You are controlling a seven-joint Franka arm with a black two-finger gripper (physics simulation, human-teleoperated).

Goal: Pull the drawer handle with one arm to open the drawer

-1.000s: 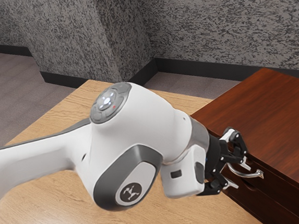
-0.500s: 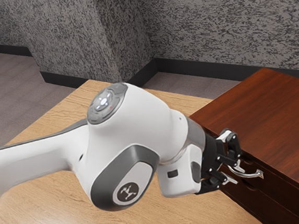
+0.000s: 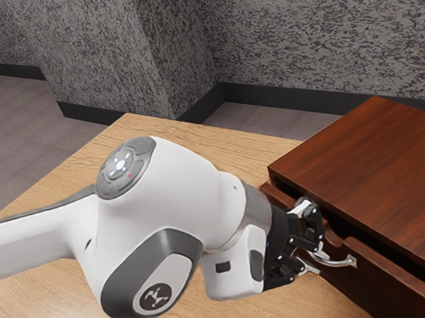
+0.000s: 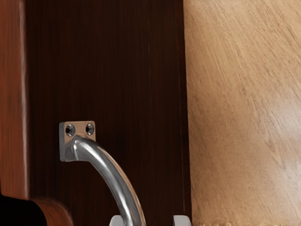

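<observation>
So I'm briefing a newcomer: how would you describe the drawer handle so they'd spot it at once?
Find the dark reddish wooden cabinet on the light wooden table, at the exterior view's right. Its drawer stands partly pulled out, with the tool at its front. The handle is the curved silver bar there, the only shiny metal on dark wood.

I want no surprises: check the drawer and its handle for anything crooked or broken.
Nothing stands out. The drawer sits partly open and square in the cabinet; the handle is whole, its plate screwed flat.
</observation>
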